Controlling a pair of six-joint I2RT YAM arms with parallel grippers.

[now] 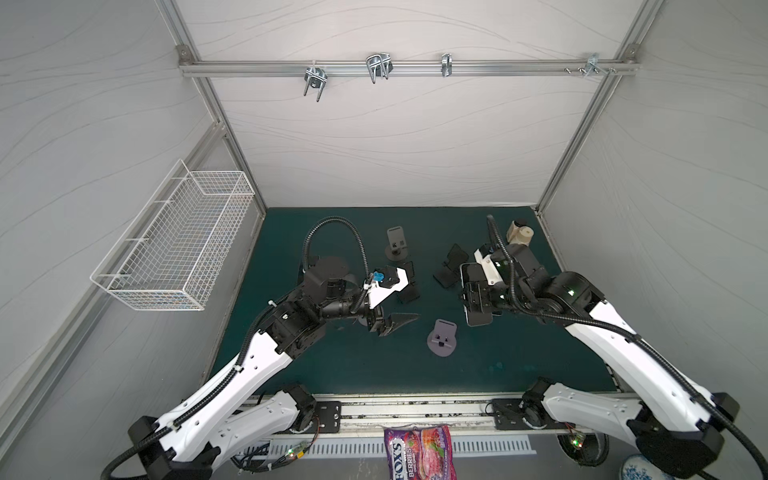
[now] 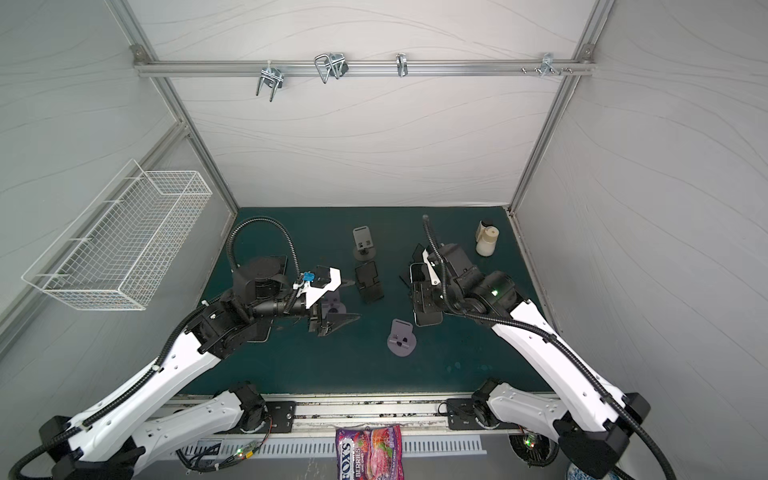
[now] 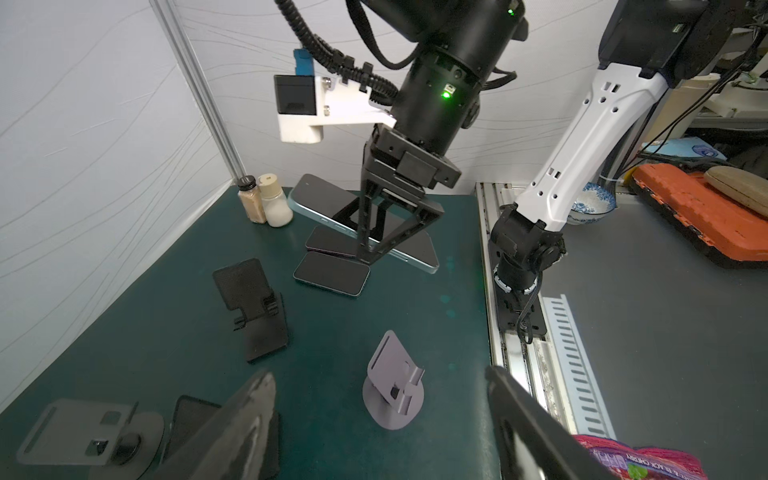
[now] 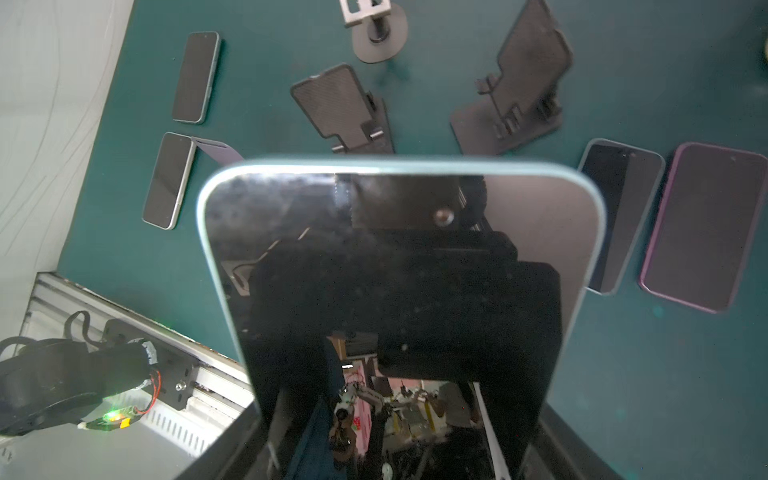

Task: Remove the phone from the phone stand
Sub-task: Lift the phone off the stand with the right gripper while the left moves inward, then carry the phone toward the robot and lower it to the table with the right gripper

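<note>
Phone status: large black-screened phone with a pale blue rim (image 4: 399, 270) is clamped in right gripper (image 3: 374, 245), jaws closed across it. It's held above the dark green mat (image 1: 332, 365), clear of every stand, behind and right of the lilac round-based phone stand (image 1: 442, 336) in both top views. Left gripper (image 1: 399, 324) hovers just left of that lilac stand, jaws partly apart, nothing between them. Black folding stand (image 1: 409, 282) sits behind the lilac stand, dark grey round-based stand (image 1: 397, 243) further behind. Purple-cased phone (image 4: 706, 228) and smaller blue-rimmed phone (image 4: 623, 216) lie flat on the mat, side by side, on the held phone's side of the lilac stand.
</note>
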